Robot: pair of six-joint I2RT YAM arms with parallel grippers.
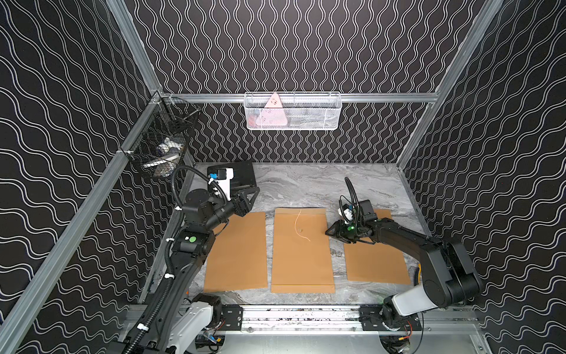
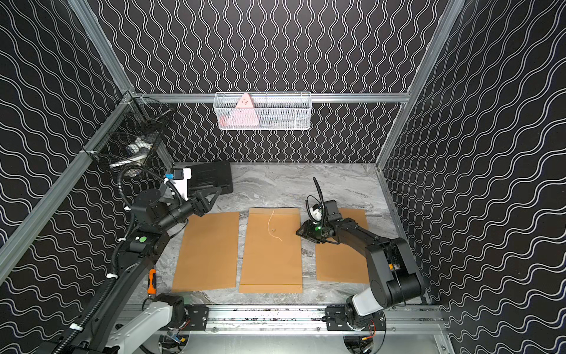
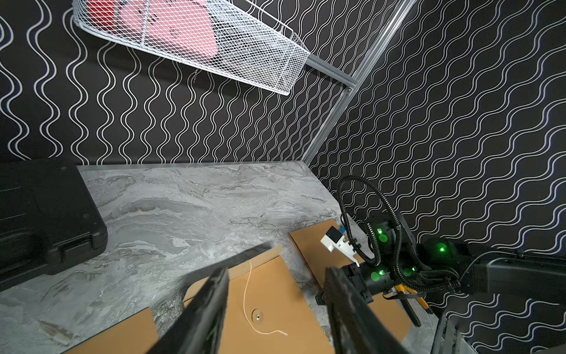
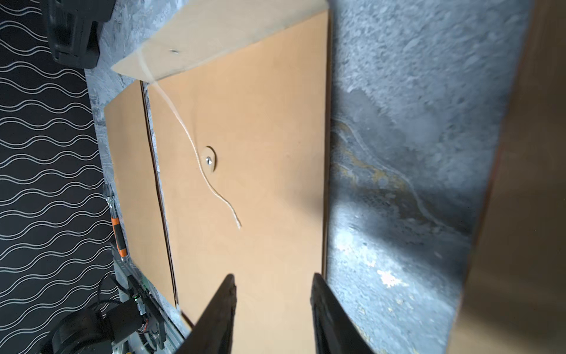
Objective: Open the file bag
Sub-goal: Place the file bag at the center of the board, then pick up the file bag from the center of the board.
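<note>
Flat brown kraft-paper file bag (image 1: pixel 301 254) lies mid-table on the grey marbled tabletop (image 1: pixel 306 180), between a plain brown paper sheet (image 1: pixel 235 254) and another like it (image 1: pixel 376 263). Its thin white string (image 1: pixel 297 222) trails loose past the round clasp (image 1: pixel 300 228), and the far flap is lifted. My right gripper (image 1: pixel 330 232) hovers at the bag's right edge, jaws apart and empty; my left gripper (image 1: pixel 252 194) hangs raised over the far left, jaws apart and empty.

Black arms (image 1: pixel 398 237), white bases (image 1: pixel 410 302), corrugated cables (image 1: pixel 173 184)
</note>
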